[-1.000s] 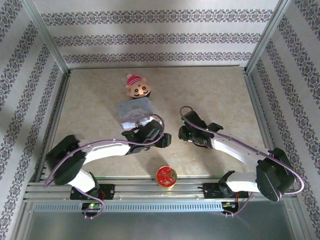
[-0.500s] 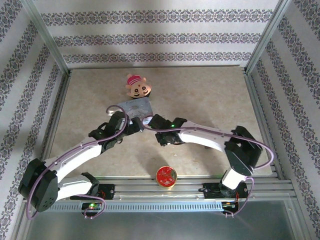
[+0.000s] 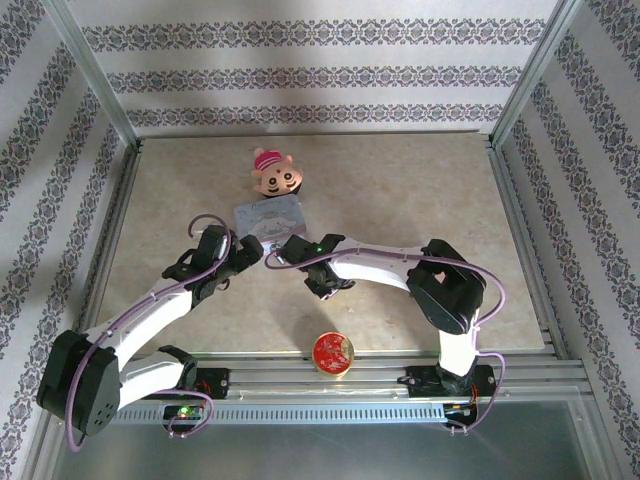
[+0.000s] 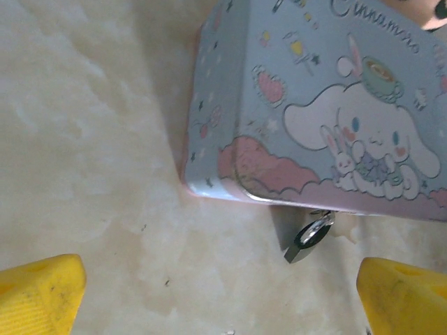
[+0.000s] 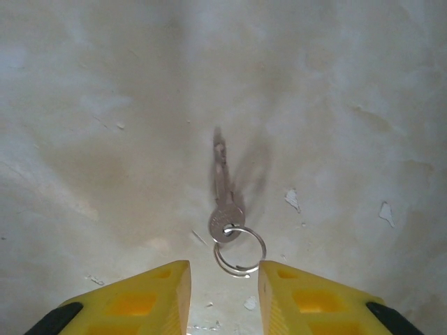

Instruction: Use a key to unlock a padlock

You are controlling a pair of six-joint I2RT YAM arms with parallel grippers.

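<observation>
The padlock (image 4: 307, 237) is a tiny dark block with a silvery shackle, hanging at the near edge of the pastel-blue cartoon tin (image 4: 314, 118). My left gripper (image 4: 223, 307) is open wide, its yellow fingertips (image 4: 38, 293) low and apart from the padlock. The key (image 5: 225, 199) lies flat on the table with a wire ring (image 5: 241, 251) through its head. My right gripper (image 5: 223, 293) is open just behind it, the ring lying between the fingertips (image 5: 143, 296). From above, the left gripper (image 3: 246, 256) and right gripper (image 3: 281, 252) sit close together in front of the tin (image 3: 270, 214).
A pink-and-tan cartoon toy head (image 3: 275, 176) sits behind the tin. A red round lid (image 3: 332, 352) rests at the table's near edge. The beige table (image 3: 420, 190) is fenced by metal rails and patterned walls.
Both arms have swung left across the table. The left gripper pulled back to the tin's front left, and the right gripper came over the key in front of the tin.
</observation>
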